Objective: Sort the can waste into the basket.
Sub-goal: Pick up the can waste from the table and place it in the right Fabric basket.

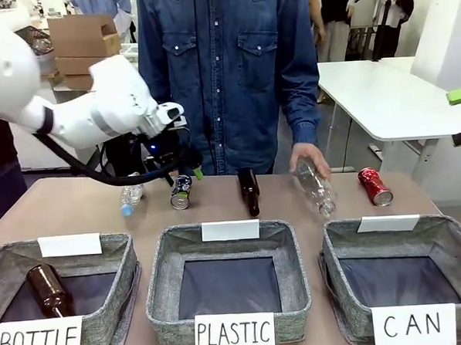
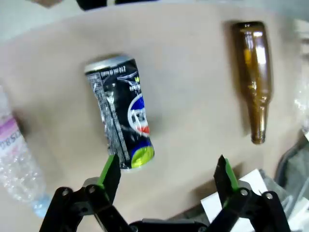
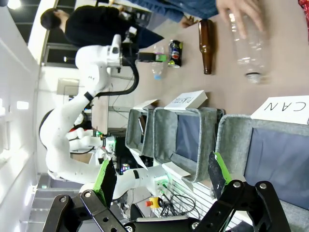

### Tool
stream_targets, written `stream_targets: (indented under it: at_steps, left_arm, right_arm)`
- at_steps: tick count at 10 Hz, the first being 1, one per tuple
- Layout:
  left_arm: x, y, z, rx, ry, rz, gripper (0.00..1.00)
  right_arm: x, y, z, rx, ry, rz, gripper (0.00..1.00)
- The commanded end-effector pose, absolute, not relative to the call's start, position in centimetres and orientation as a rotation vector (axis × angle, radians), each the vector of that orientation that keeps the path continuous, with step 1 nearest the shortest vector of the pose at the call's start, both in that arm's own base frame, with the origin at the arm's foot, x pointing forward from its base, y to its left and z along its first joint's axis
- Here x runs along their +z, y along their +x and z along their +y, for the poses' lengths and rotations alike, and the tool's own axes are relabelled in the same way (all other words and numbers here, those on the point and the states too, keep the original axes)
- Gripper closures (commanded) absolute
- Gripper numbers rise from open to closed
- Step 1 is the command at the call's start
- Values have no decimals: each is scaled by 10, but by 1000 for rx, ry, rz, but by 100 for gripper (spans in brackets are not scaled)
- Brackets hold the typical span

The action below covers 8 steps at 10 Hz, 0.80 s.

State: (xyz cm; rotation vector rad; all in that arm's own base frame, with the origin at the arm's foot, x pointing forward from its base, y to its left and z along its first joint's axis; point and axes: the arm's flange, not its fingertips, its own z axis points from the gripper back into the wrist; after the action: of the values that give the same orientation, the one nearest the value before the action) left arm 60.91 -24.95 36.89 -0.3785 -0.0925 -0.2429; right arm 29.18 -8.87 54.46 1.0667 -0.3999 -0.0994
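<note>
Just beyond spread left pincer (image 2: 167,163): crumpled dark metal can (image 2: 120,113).

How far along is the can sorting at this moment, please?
Done: nothing; the CAN basket holds no cans. In hand: the open left gripper hovers by the dark can, not gripping it. Left: both that can and the red can, lying on the table, need to go in.

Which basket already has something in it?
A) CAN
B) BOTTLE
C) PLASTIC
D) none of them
B: a brown bottle lies inside the BOTTLE basket, while the PLASTIC basket and the CAN basket have bare dark bottoms.
</note>
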Motion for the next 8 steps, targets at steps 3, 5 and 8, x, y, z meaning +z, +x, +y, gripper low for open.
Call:
stream_targets:
  at_steps: [3, 5, 8]
  left_arm:
    - [347, 648, -263, -90, -203, -62, 0]
    - [336, 656, -261, -65, -187, -99, 0]
    - [308, 666, -263, -52, -180, -100, 0]
  right_arm:
    - [546, 293, -90, -75, 1079, -420, 0]
    - [546, 293, -90, -75, 1079, -420, 0]
    - [546, 293, -90, -75, 1079, -420, 0]
